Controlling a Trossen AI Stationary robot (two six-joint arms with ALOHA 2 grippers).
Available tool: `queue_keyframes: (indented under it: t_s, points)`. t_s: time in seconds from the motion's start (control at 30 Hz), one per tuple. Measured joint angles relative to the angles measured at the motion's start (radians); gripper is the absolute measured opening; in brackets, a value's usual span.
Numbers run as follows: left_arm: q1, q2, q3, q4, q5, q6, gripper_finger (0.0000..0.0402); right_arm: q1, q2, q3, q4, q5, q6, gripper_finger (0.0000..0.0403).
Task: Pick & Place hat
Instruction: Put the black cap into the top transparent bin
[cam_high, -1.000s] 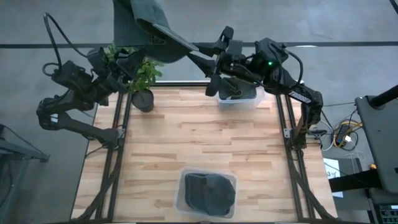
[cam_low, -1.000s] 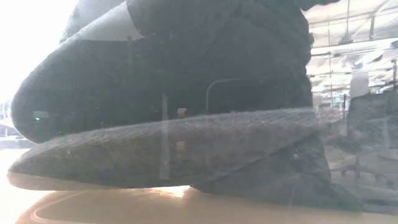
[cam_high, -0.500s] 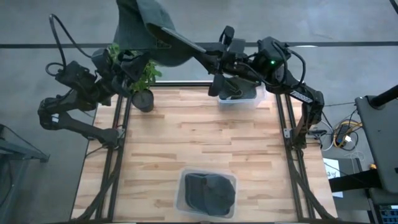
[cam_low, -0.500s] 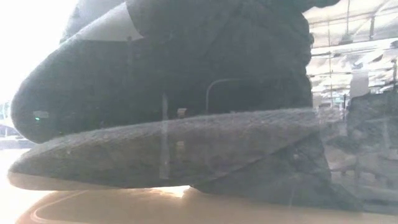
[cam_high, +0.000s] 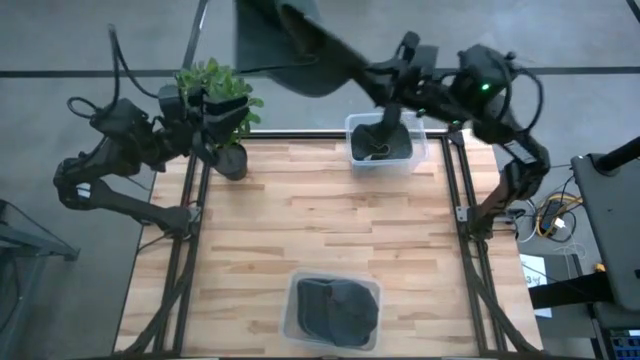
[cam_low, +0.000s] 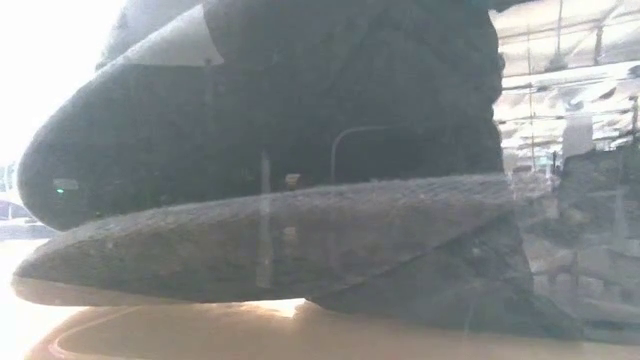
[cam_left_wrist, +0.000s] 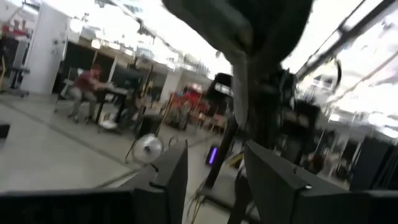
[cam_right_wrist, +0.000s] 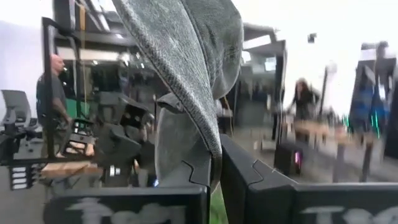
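Observation:
A dark grey-green hat (cam_high: 290, 45) hangs high above the table's far edge, left of the middle. My right gripper (cam_high: 378, 78) is shut on it; in the right wrist view the hat (cam_right_wrist: 186, 62) rises past the right gripper (cam_right_wrist: 214, 168). My left gripper (cam_high: 222, 100) stands open by the potted plant, apart from the hat. In the left wrist view the left gripper (cam_left_wrist: 214, 165) has nothing between its fingers, and the hat (cam_left_wrist: 249, 25) shows farther off. My right gripper pinches the hat's brim at its edge (cam_right_wrist: 208, 146) between its two fingers. The fingers come roughly level from the table's right. The hat is lifted clear of everything and stands out beyond the fingers toward the table's left.
A potted plant (cam_high: 225, 125) stands at the table's far left corner. A clear bin (cam_high: 380, 140) with something dark inside sits at the far edge. Another clear bin (cam_high: 333, 310) at the near edge holds a dark hat (cam_low: 300, 200) that fills the low view. People show in the room behind.
My right gripper has carried the hat toward the table's right, still high above the far edge. The hat has come away from my left gripper, which has drawn back a little toward the plant.

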Motion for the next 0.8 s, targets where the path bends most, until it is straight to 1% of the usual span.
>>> queue_keyframes:
  t_s: [0.07, 0.2, 0.37, 0.47, 0.63, 0.73, 0.8]
  points:
    - [0.000, -0.004, -0.002, -0.046, 0.000, 0.000, 0.0152, -0.027, -0.034, 0.000, -0.099, 0.001, 0.078, 0.0010]
    - [0.000, -0.006, -0.014, -0.082, 0.002, -0.001, 0.0153, -0.102, -0.094, 0.001, -0.343, -0.012, 0.269, 0.0010]
    - [0.000, -0.001, -0.014, -0.097, 0.002, -0.001, 0.0153, -0.214, -0.145, 0.001, -0.623, -0.106, 0.452, 0.0011]
    - [0.000, 0.002, -0.015, -0.100, 0.002, -0.001, 0.0153, -0.294, -0.159, 0.001, -0.736, -0.192, 0.522, 0.0011]
    - [0.000, 0.003, -0.016, -0.104, 0.003, -0.002, 0.0153, -0.452, -0.152, 0.001, -0.907, -0.389, 0.593, 0.0011]
    - [0.000, 0.003, -0.016, -0.107, 0.005, -0.025, 0.0153, -0.550, -0.130, 0.001, -1.051, -0.521, 0.583, 0.0012]
    - [0.000, 0.003, -0.016, -0.109, 0.009, -0.036, 0.0153, -0.605, -0.108, 0.001, -1.148, -0.587, 0.559, 0.0012]
